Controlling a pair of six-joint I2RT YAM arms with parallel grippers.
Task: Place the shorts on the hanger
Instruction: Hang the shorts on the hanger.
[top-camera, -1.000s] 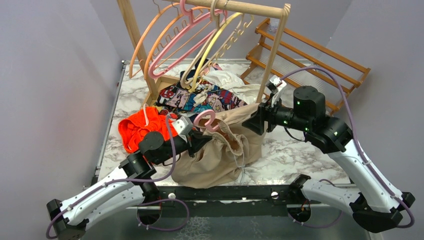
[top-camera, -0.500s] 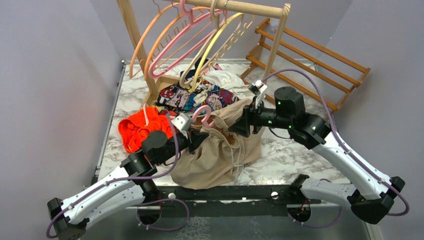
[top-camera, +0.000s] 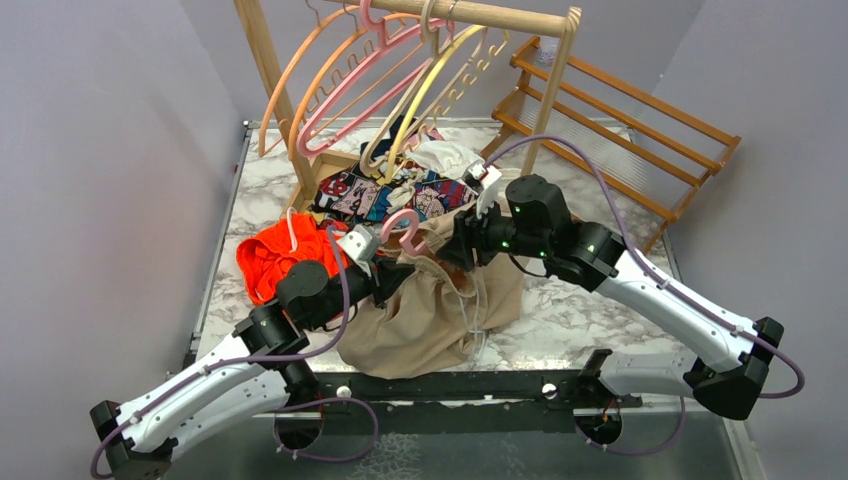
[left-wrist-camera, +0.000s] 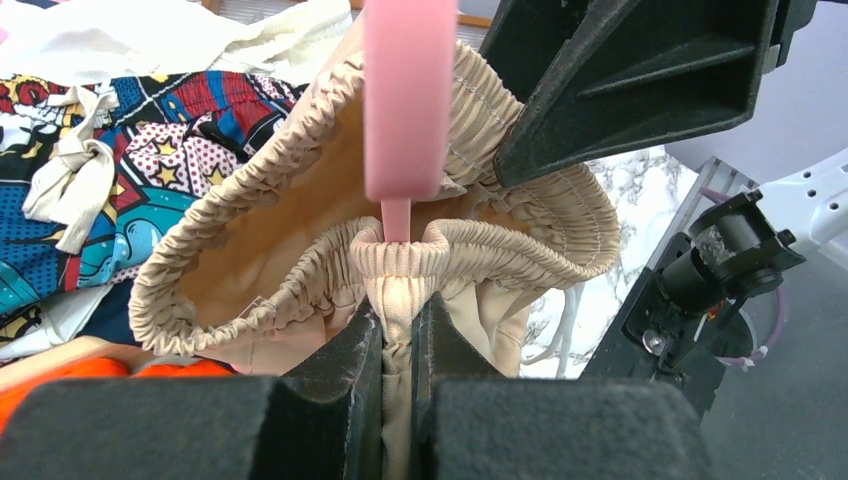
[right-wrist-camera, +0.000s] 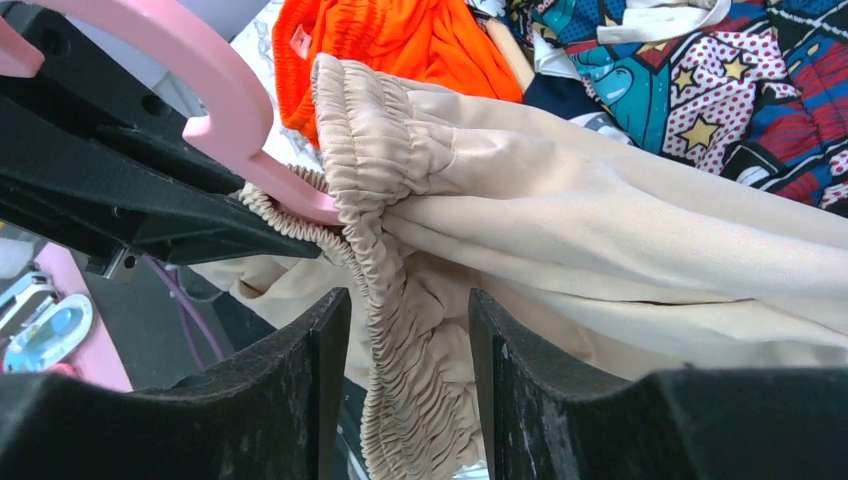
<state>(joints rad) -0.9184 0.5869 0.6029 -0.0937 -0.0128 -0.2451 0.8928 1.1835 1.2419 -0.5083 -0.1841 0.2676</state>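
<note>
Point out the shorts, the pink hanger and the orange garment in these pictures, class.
shorts (top-camera: 420, 325): top view, on the baggy tan body.
hanger (left-wrist-camera: 405, 100): left wrist view, on the flat pink arm above the waistband.
orange garment (top-camera: 280, 255): top view, on its crumpled middle.
</note>
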